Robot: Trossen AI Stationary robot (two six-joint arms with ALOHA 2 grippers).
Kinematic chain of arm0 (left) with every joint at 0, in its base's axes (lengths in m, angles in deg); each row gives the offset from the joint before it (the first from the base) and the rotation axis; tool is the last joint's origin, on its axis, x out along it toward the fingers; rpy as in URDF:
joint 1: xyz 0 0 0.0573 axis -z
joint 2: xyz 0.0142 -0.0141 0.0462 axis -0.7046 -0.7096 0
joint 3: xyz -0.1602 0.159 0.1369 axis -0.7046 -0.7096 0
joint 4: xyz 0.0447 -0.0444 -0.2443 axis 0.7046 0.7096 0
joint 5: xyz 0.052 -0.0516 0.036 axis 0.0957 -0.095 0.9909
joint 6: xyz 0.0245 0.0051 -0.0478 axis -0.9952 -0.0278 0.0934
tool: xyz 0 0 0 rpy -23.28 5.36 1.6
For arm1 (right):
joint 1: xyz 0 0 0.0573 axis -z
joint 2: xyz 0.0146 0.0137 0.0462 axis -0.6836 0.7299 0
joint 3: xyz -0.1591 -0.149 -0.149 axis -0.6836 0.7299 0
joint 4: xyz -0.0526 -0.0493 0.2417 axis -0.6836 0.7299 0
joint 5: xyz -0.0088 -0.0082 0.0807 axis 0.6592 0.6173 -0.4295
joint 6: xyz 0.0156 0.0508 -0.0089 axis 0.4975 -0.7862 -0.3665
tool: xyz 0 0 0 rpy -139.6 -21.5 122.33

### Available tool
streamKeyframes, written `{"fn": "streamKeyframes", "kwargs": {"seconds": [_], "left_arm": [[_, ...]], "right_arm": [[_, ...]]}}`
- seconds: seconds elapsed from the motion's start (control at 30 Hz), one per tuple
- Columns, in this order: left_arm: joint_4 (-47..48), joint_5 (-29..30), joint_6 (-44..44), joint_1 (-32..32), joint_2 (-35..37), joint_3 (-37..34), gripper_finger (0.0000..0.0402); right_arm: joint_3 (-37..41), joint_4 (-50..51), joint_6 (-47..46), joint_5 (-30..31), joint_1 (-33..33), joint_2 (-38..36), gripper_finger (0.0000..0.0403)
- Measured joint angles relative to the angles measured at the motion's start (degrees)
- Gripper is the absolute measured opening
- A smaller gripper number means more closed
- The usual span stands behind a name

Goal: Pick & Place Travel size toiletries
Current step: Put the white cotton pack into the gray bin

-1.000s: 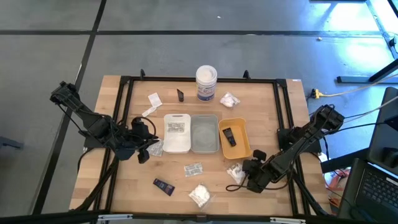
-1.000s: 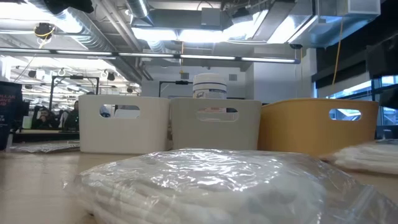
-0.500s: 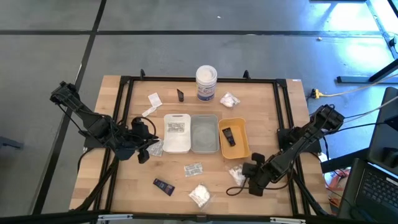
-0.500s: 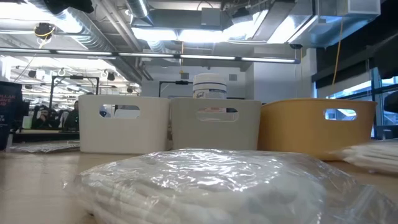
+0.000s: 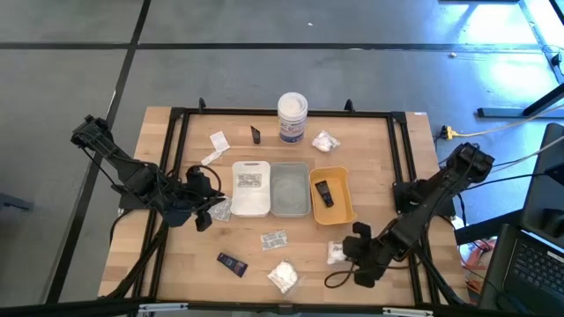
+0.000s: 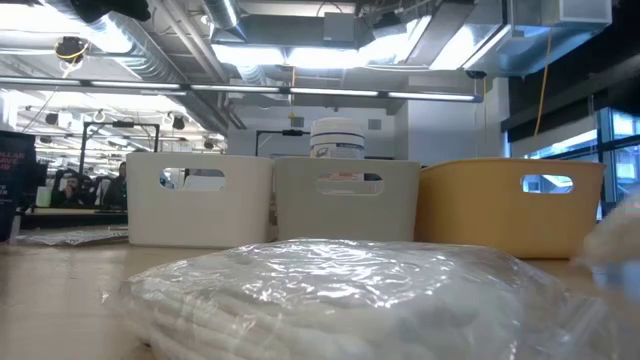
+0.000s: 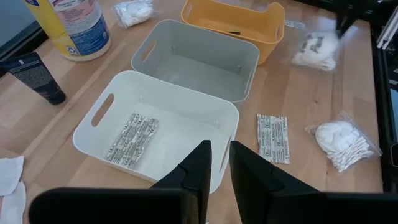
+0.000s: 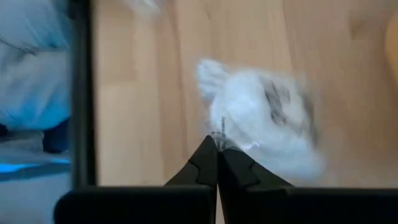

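Observation:
The travel size toiletries lie scattered: a sachet [image 5: 275, 239], a black tube [image 5: 233, 262] and a white bundle [image 5: 283, 276] on the near table, more at the far side. One sachet [image 7: 132, 137] lies in the white tray [image 5: 250, 201], one black tube [image 5: 324, 193] in the orange tray [image 5: 344, 204]. My right gripper [image 5: 346, 252] is shut on a white wrapped bundle [image 5: 336, 254] near the orange tray's near end. My left gripper [image 5: 207, 214] hovers left of the white tray, a narrow gap between its fingers [image 7: 200, 167], nothing in it. My right gripper pinches the bundle's plastic wrap at its near edge [image 8: 221, 128] between the two fingertips. The fingers come at it slanting from the table's right side. The bundle [image 8: 264, 118] stretches out beyond the fingertips; whether it is clear of the table, I cannot tell.
A grey tray [image 5: 290, 204] stands between the white and orange ones. A tall white tub [image 5: 293, 118] stands at the far middle, with a black tube [image 5: 256, 134] and white bundle [image 5: 325, 141] beside it. Another bundle [image 5: 221, 210] lies by my left gripper. Black frame rails border the table.
My right gripper has shut on the white bundle and drawn back a little toward the table's near edge. The bundle has shifted with it, away from the orange tray.

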Motion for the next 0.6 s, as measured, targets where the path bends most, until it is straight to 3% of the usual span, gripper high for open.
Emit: {"fn": "streamKeyframes", "kwargs": {"seconds": [0.17,0.6], "left_arm": [[0.0,0.0,0.0,0.0,0.0,0.0,0.0054],[0.0,-0.04,-0.01,0.0,0.0,0.0,0.0054]], "right_arm": [[-6.24,0.94,9.48,3.95,1.27,-0.28,0.0001],[-12.8,1.63,26.79,2.93,13.94,-0.26,0.0]]}}
